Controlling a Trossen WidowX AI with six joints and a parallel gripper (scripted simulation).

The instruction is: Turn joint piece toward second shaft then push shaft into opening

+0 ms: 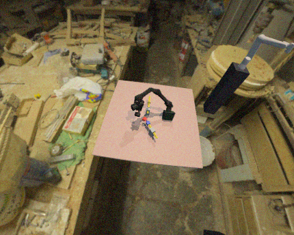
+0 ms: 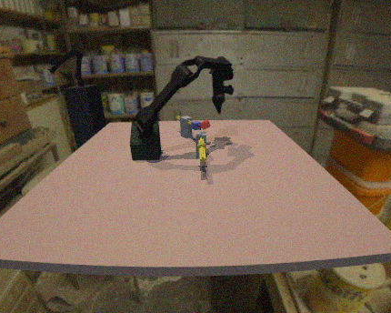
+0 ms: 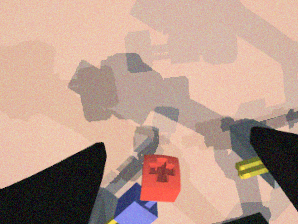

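Observation:
The red joint piece (image 1: 145, 119) (image 2: 205, 124) (image 3: 161, 192) sits on a blue hinge part (image 1: 148, 123) (image 2: 195, 125) (image 3: 135, 212) at the end of the fixed yellow shaft (image 1: 156, 135). Its cross-shaped opening shows in the wrist view; its exact alignment with the second shaft is unclear. The second yellow shaft (image 1: 149, 99) (image 2: 202, 150) (image 3: 250, 168) passes through its grey block (image 1: 148, 111); its near end stands apart from the opening. My gripper (image 2: 219, 111) (image 3: 178, 142) is open and empty, above the joint piece and touching nothing. In the wrist view the right finger partly hides the second shaft.
The fixed shaft's grey block (image 1: 152, 130) (image 2: 185, 127) stands on the pink table top (image 1: 175, 150) (image 2: 192, 218). The arm's dark base (image 1: 168, 115) (image 2: 145, 145) stands beside the two shafts. Arm shadows fall around the parts.

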